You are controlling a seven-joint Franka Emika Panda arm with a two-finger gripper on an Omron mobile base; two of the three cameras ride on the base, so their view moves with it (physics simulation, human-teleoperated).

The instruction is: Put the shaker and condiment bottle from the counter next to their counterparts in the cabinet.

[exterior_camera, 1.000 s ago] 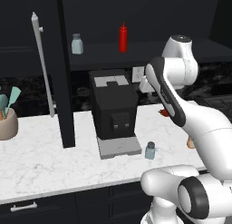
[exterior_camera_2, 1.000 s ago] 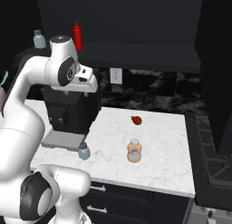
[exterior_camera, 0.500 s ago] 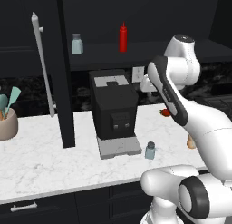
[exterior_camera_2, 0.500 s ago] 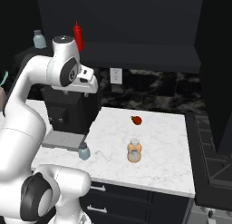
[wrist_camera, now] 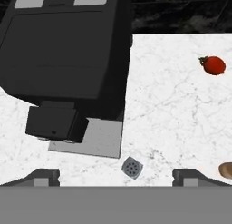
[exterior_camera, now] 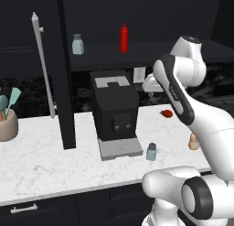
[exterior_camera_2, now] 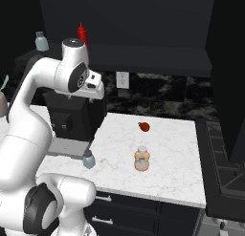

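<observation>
The shaker (exterior_camera: 151, 152) (exterior_camera_2: 88, 159) stands on the white marble counter (exterior_camera: 45, 165) just right of the coffee machine's tray. In the hand view the shaker's grey cap (wrist_camera: 132, 167) lies straight below, between the fingertips of my open gripper (wrist_camera: 117, 177), which hangs high above it with nothing held. The condiment bottle (exterior_camera_2: 141, 158) stands further right on the counter; my arm half hides the bottle (exterior_camera: 194, 142) in the left base view. On the cabinet shelf (exterior_camera: 151, 56) stand a second shaker (exterior_camera: 78, 44) and a red squeeze bottle (exterior_camera: 124, 38). The cabinet door (exterior_camera: 61, 83) is swung open.
A black coffee machine (exterior_camera: 114, 113) (wrist_camera: 63, 51) stands under the shelf, close to the shaker. A small red fruit (exterior_camera: 167, 113) (wrist_camera: 213, 65) lies near the back wall. A utensil holder (exterior_camera: 7, 124) sits far left. A stove (exterior_camera_2: 229, 182) borders the counter's right end.
The arm has shifted only slightly, with the gripper still open. The shakers and bottles stand where they were.
</observation>
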